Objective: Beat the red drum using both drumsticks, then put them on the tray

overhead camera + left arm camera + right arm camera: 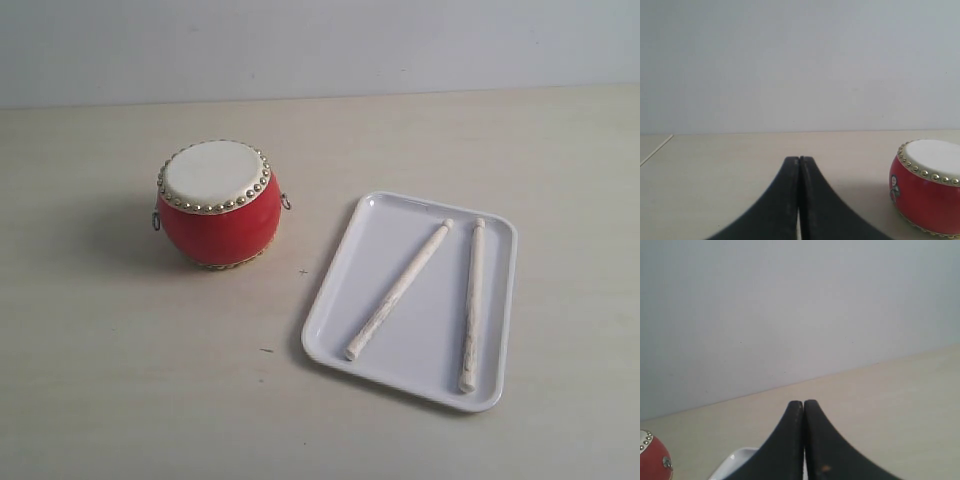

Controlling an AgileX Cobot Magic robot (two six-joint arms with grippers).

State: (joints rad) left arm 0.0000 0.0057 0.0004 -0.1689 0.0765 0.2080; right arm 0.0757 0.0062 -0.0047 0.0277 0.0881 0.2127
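The red drum [218,205] stands upright on the pale surface [150,380], on the left side of the exterior view, with its cream skin facing up and a ring of gold studs around the edge. The white tray [437,300] lies to the right of it, near but not touching. Both drumsticks are inside the tray. One drumstick [399,290] lies slanted across the tray, and the other drumstick [472,305] lies almost along the tray's right long side. Their ends toward the wall are close together and their other ends are apart; the two do not touch. The left gripper [799,165] has its two black fingers pressed together and holds nothing; the drum [927,192] is visible beside it in the left wrist view. The right gripper [803,404] is closed in the same way and also empty. Next to it, the right wrist view shows a corner of the tray [740,457] and a small part of the drum [652,460].
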